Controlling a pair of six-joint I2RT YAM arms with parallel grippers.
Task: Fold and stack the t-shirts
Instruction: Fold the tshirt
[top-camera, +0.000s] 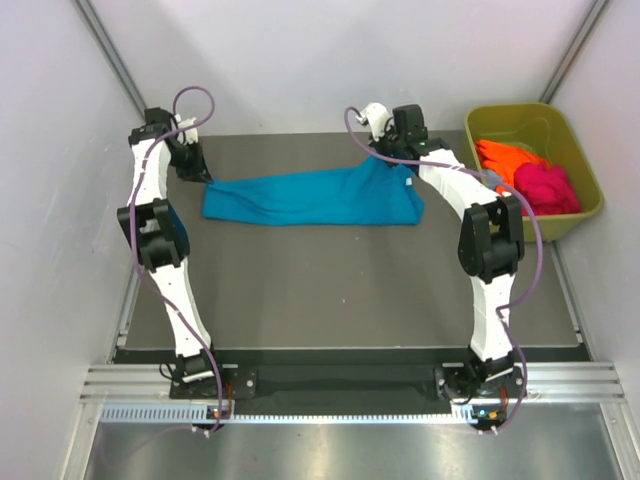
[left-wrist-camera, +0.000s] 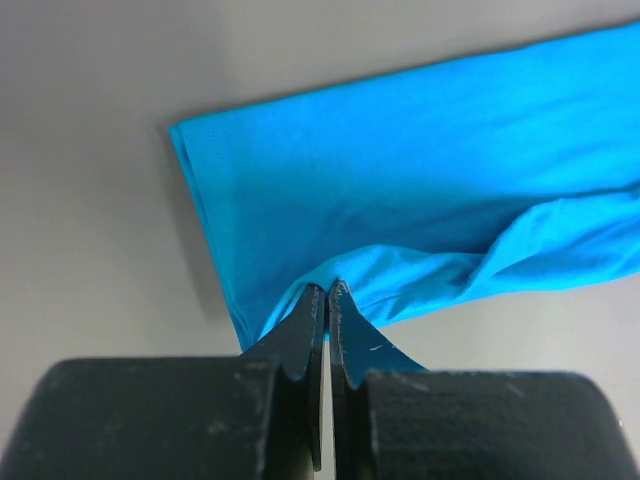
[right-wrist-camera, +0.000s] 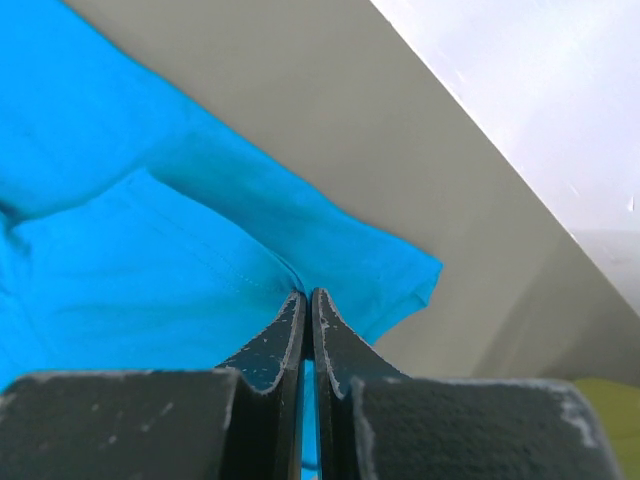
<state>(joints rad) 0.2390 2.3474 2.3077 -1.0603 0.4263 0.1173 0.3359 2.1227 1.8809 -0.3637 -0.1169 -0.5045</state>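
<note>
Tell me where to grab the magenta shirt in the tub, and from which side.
Probably pinch a raised fold on top of the magenta shirt, coming straight down from above. It lies crumpled in the green tub, whose walls block any sideways approach, and the orange shirt lies beside it.

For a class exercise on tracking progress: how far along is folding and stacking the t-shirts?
Done: no stack yet; the teal shirt looks folded into a long strip. In hand: both arms' jaws are shut on its opposite ends on the table. Left: finishing that fold, then the orange shirt and pink shirt, both heaped in the green tub.
</note>
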